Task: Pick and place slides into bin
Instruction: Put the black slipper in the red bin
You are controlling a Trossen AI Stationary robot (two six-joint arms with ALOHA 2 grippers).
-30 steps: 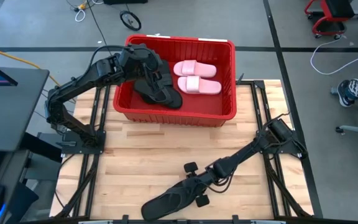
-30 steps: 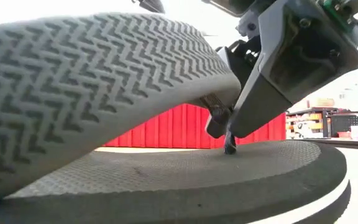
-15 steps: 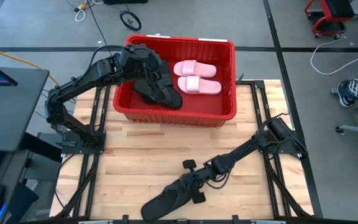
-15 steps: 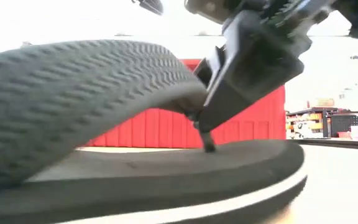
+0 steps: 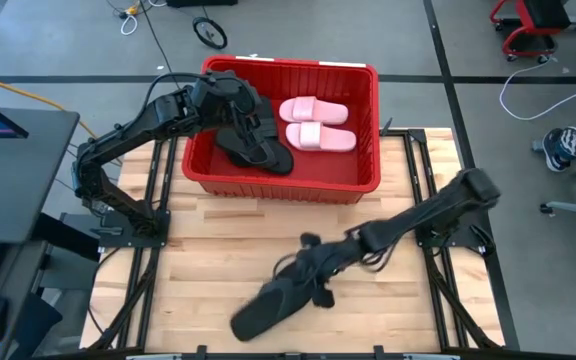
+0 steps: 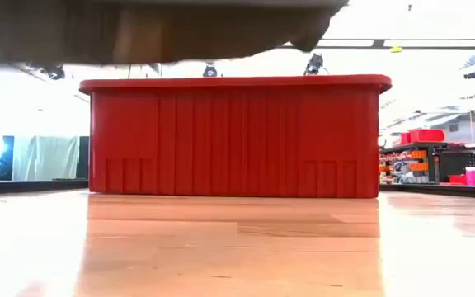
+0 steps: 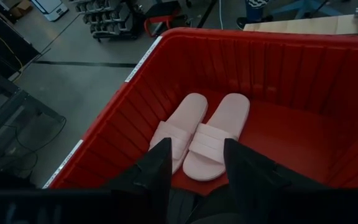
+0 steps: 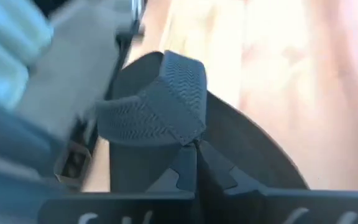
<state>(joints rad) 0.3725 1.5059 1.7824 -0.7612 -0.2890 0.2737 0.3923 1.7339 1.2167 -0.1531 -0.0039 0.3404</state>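
High view: right gripper (image 5: 311, 276) pinches black slide (image 5: 273, 307), lying diagonally, far end away from bin (image 5: 368, 130).

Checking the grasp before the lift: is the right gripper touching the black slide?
Touching. The right wrist view shows the right gripper shut on the black slide's strap; the high view agrees.

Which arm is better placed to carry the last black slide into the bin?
Right. Its gripper is shut on the black slide's strap and has it off the table. The left gripper hangs over the black slides inside the bin, far from it.
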